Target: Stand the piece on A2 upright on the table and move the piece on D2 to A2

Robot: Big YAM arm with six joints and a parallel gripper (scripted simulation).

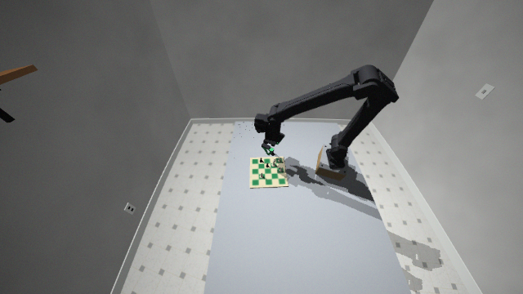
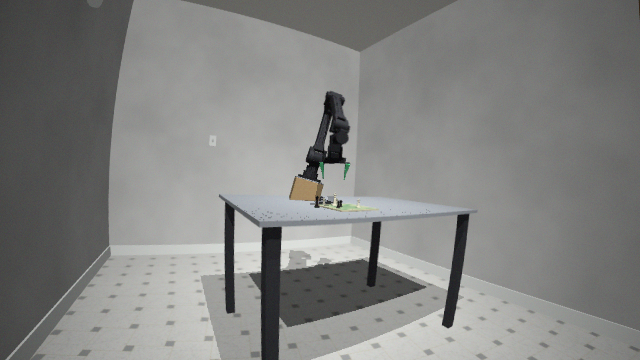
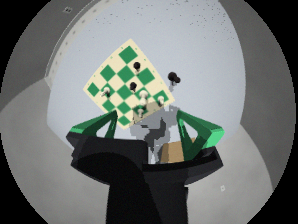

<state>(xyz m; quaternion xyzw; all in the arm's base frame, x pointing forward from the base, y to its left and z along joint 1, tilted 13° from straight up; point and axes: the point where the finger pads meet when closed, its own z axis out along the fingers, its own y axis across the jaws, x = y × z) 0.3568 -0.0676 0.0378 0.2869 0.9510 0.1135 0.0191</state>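
black piece off the board: a dark piece point(image 3: 173, 78) stands upright on the bench just past the board's edge, at about 3 o'clock from the board's middle in the wrist view; in the exterior view it point(image 2: 317, 201) stands at the board's 9 o'clock side, apart from the board.
pieces on the board: several black and pale pieces stand on the squares, mostly toward the side nearest the arm's base; a pale one point(image 2: 358, 202) stands alone toward the 3 o'clock end in the exterior view. which squares are a2 and d2 cannot be told; the edge letters are too small to read.
board: green and cream chessboard point(image 1: 258, 184) flat on the bench, at 9 o'clock from the arm's base in the top view.
tool: the tool point(image 2: 333, 171) hangs well above the board, green fingers point(image 2: 345, 170) spread wide and pointing down, released, with nothing between them.
arm: black, folded high at the elbow point(image 1: 373, 82), reaching over the board's 12 o'clock edge in the top view.
base: tan block point(image 2: 299, 191) on the bench.
bench: grey top point(image 1: 302, 237) on dark legs, over a tiled floor point(image 2: 150, 310).
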